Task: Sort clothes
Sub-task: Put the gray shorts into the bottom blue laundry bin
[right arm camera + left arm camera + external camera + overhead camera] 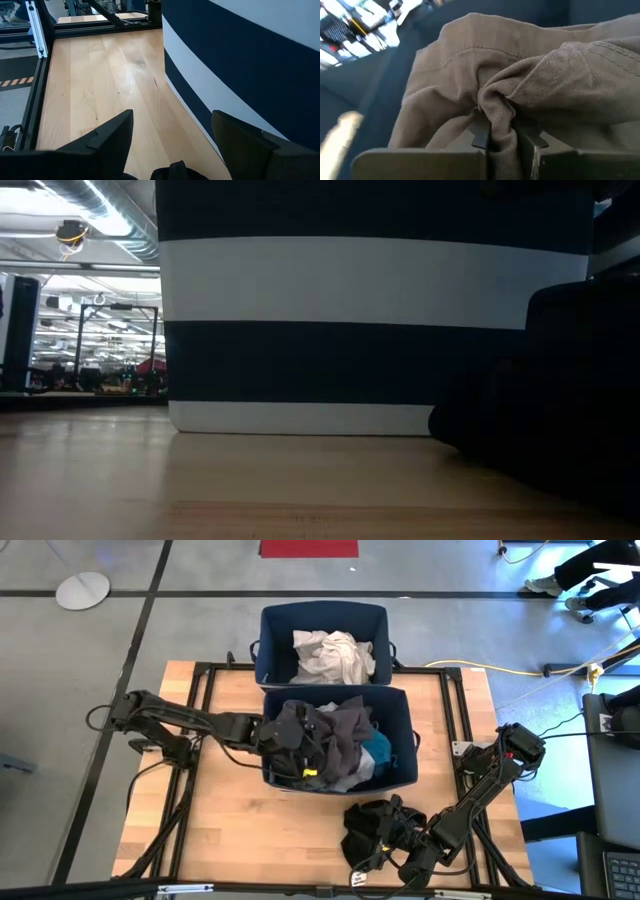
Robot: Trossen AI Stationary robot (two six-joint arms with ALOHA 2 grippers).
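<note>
The near navy bin (405, 740) holds a dark grey garment (320, 735), a teal one (378, 755) and other dark clothes. The far navy bin (270, 640) holds white clothes (332, 655). My left gripper (275, 735) reaches over the near bin's left wall and is shut on the grey garment, which looks grey-brown in the left wrist view (530, 65). No garment lies on the table in front of the near bin. My right gripper (380, 852) is open, pointing toward the table's left, well above the wood. My left gripper (502, 137) pinches a bunched fold of the grey garment (496, 112) between its two fingers (481, 131). Several layers are gathered in the pinch. The rest of the garment spreads beyond the fingers over the pile in the bin. Whether my right gripper (172, 135) touches any cloth low between its open fingers, I cannot tell.
The near bin's striped navy and white wall (370, 330) stands close beside my right gripper, on its far side. My right gripper shows dark at the right of the low view (560, 410). Bare wood (230, 820) lies to the left of my right gripper.
</note>
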